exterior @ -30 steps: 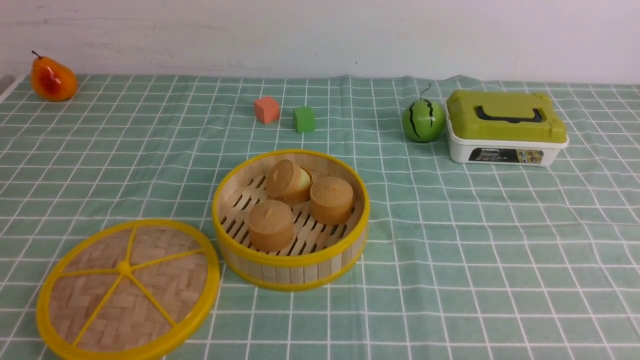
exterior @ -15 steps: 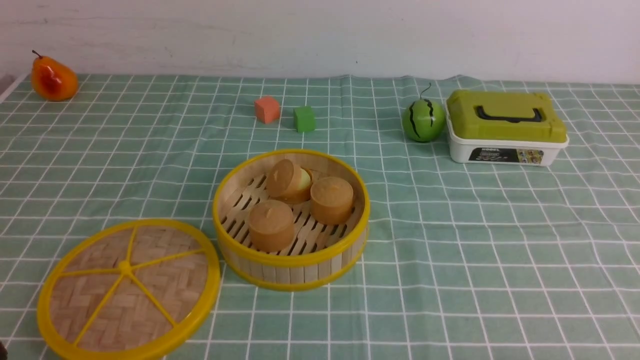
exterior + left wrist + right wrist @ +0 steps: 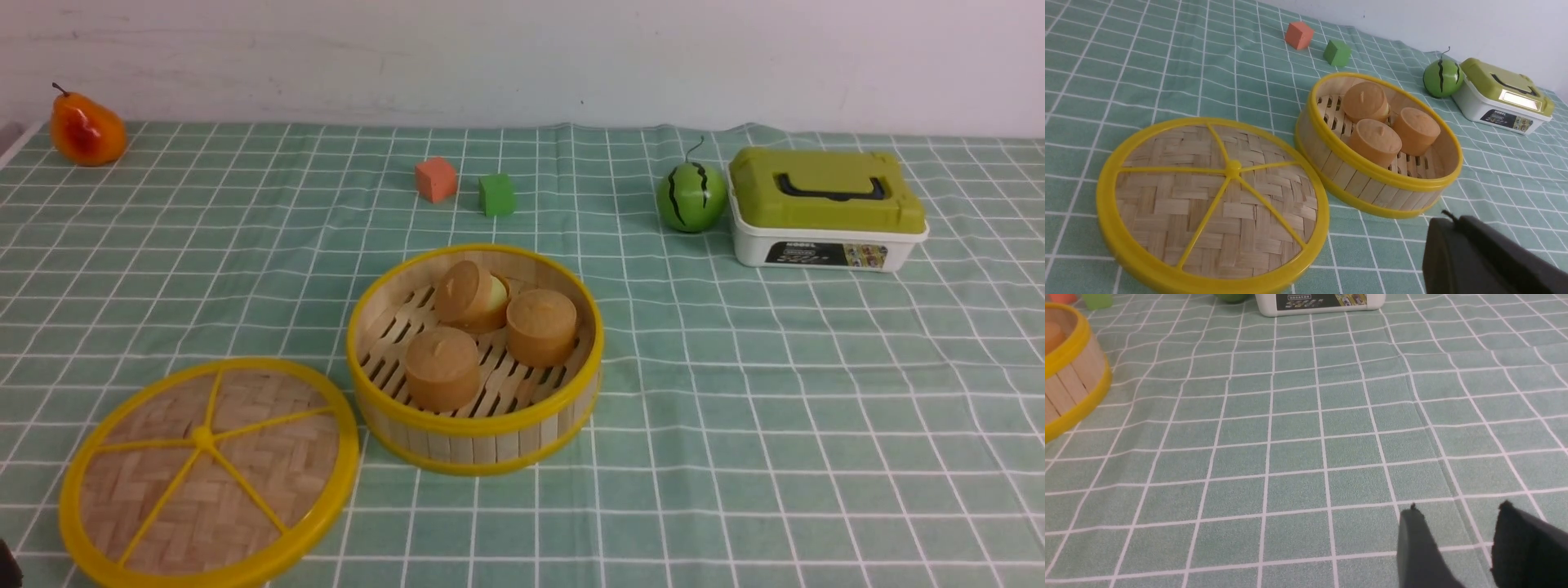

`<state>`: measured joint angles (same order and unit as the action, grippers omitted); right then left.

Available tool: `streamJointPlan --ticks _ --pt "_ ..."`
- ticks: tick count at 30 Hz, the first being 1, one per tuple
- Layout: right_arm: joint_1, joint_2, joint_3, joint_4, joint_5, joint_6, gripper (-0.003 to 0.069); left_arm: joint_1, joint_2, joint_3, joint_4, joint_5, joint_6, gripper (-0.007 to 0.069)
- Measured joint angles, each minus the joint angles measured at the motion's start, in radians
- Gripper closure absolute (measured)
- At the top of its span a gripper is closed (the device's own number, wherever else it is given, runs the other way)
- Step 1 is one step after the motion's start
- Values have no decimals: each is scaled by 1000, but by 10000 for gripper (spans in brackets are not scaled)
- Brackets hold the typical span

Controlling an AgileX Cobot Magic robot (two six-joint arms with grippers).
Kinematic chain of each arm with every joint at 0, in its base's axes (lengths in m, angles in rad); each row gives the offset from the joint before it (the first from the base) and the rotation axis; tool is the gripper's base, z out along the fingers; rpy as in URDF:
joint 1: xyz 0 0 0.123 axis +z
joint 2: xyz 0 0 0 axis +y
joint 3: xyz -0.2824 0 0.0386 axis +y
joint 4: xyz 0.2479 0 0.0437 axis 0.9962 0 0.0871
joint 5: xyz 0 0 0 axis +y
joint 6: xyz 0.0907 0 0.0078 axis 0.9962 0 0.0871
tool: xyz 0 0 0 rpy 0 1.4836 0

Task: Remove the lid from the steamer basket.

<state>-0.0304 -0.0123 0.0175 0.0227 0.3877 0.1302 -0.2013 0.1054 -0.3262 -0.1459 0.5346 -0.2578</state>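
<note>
The lid (image 3: 208, 474) lies flat on the checked cloth, just left of the steamer basket (image 3: 478, 429) and nearly touching it. The basket stands uncovered, with three tan round cakes (image 3: 442, 367) on its slatted floor. In the left wrist view the lid (image 3: 1212, 200) and the basket (image 3: 1355, 179) sit side by side. My left gripper (image 3: 1449, 220) hangs shut and empty on the near side of the basket, touching neither. My right gripper (image 3: 1459, 508) stands open over bare cloth to the right of the basket (image 3: 1069, 388), with nothing between its fingers.
A toy pear (image 3: 86, 129) sits at the far left. An orange cube (image 3: 435, 179) and a green cube (image 3: 496, 194) lie behind the basket. At the far right are a toy watermelon (image 3: 691, 196) and a white box with an olive lid (image 3: 824, 208).
A dark sliver of my left arm has crept into the lower left corner of the front view. The lid, the basket and the other objects have not moved.
</note>
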Motion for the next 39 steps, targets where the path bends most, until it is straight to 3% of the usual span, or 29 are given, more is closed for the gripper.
streamJointPlan --ticks 14,25,39 --pt "0 0 0 0 0 0 416 0 -107 337 62 -286 0 636" --pt "0 0 0 0 0 0 416 0 -116 355 151 -150 -21 632" --pt "0 0 0 0 0 0 418 0 -116 355 158 -143 -24 620"
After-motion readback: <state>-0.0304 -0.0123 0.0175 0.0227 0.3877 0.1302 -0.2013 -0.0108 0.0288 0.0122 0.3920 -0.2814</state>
